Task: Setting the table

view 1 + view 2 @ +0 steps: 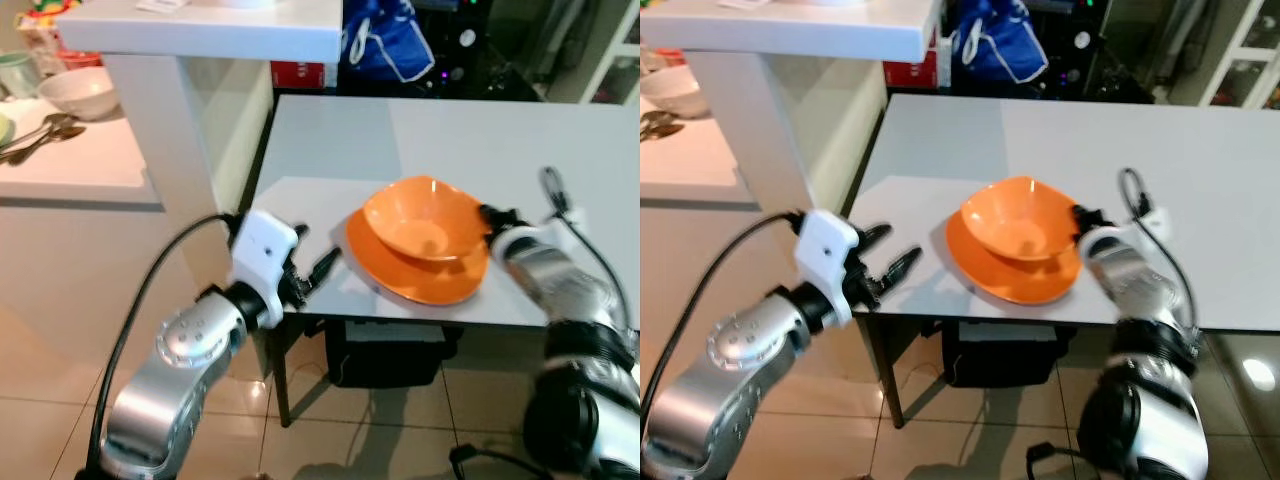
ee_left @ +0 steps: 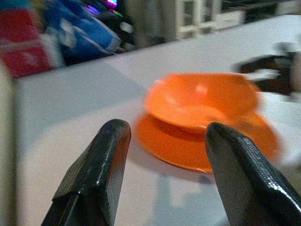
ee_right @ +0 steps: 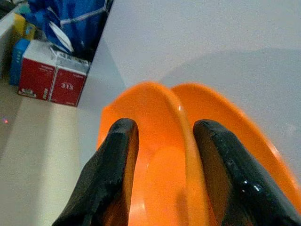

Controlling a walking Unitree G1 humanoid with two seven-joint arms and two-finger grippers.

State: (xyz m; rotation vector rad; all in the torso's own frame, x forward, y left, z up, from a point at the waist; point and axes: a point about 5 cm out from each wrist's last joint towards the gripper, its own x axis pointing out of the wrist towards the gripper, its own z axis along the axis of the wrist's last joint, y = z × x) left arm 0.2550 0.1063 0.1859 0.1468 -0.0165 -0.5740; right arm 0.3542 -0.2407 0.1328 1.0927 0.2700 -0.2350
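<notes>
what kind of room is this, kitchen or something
Probably a home kitchen or dining area: an orange bowl on an orange plate sits on a grey table, beside a white counter with crockery.

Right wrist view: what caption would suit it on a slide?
Right gripper straddling the rim of a glossy orange plastic bowl on its orange plate, grey table.

A shallow orange bowl (image 1: pixel 1018 222) sits tilted on a flat orange plate (image 1: pixel 1008 270) near the front edge of a pale grey rectangular table (image 1: pixel 1200 180). The right gripper (image 1: pixel 1080 222) meets the bowl's right rim, its black fingers hard to tell apart there. The left gripper (image 1: pixel 890 252) hangs at the table's front left corner, its two black fingers spread, just short of the plate's left edge. Beyond the table lies a blue bag (image 1: pixel 992 45); a white counter (image 1: pixel 790 30) stands at left.
</notes>
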